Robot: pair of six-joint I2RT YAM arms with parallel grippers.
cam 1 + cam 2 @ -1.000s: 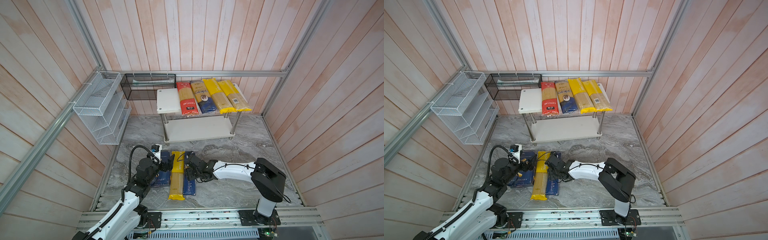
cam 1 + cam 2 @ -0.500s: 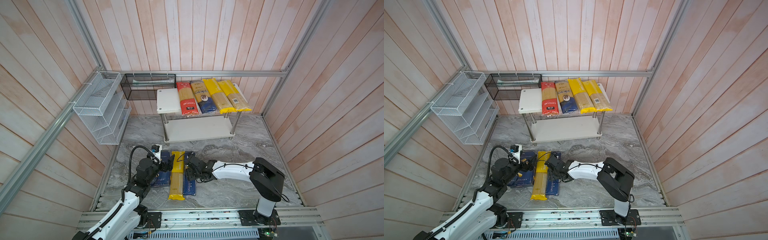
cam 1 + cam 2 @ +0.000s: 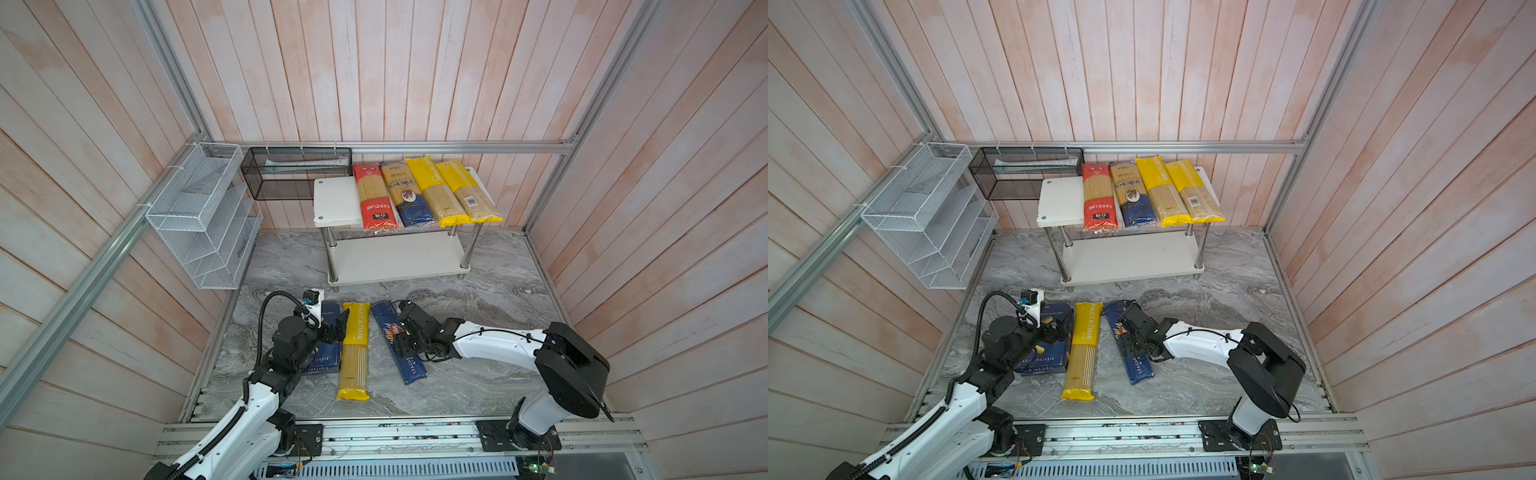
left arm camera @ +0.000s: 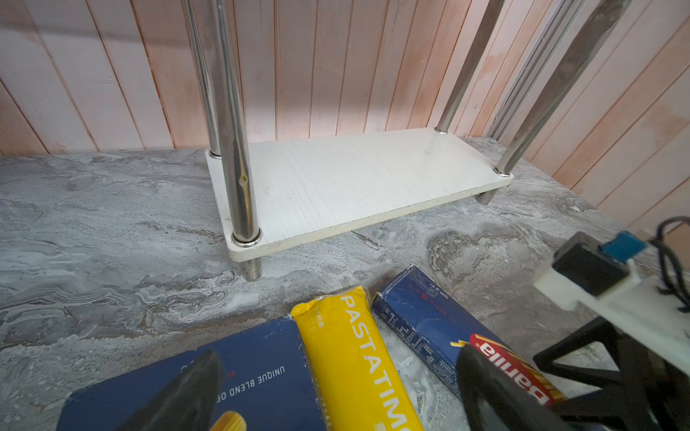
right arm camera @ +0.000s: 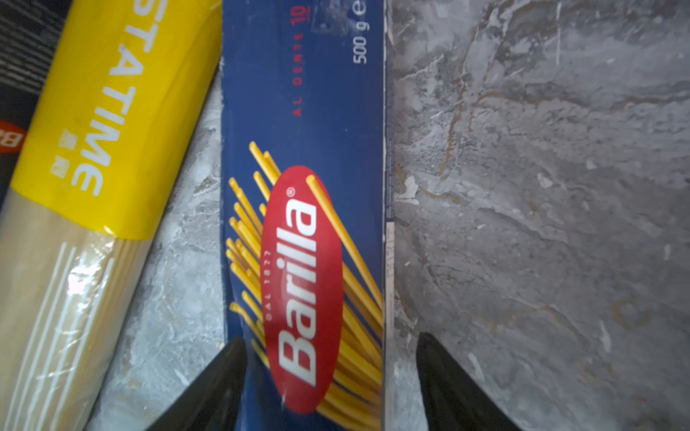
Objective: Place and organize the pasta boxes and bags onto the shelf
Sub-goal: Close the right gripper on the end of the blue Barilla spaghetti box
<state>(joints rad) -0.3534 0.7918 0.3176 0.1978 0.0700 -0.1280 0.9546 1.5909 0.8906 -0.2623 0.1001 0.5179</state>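
**Pasta items, counted and lettered.** We read "Barilla", "DAL 1877", "AL DENTE 10" and "500 g" on the long, narrow dark blue cardboard spaghetti box (image 5: 302,112). It lies flat and slanted on the grey marbled tabletop (image 3: 490,303). The right gripper (image 5: 330,337) straddles it with jaws wide, 1 finger at the box's edge and the other apart from it.

The wide dark blue cardboard rigatoni box (image 3: 320,365), lettered "RIGATONI" and "UNIQUE BLEND", makes 2 boxes. Between them lies 1 clear yellow-ended spaghetti bag (image 3: 354,345) marked "PASTA TIME". The left gripper (image 4: 339,358) hangs above it, jaws wide, clasping nothing.

We count 5 bags. The other 4 lie side by side on the top board of the white 2-tier chrome-posted shelf (image 3: 336,201): 1 red-ended bag (image 3: 374,199), 1 beige-and-navy bag (image 3: 405,195) and 2 yellow-ended bags (image 3: 432,195) (image 3: 467,195).
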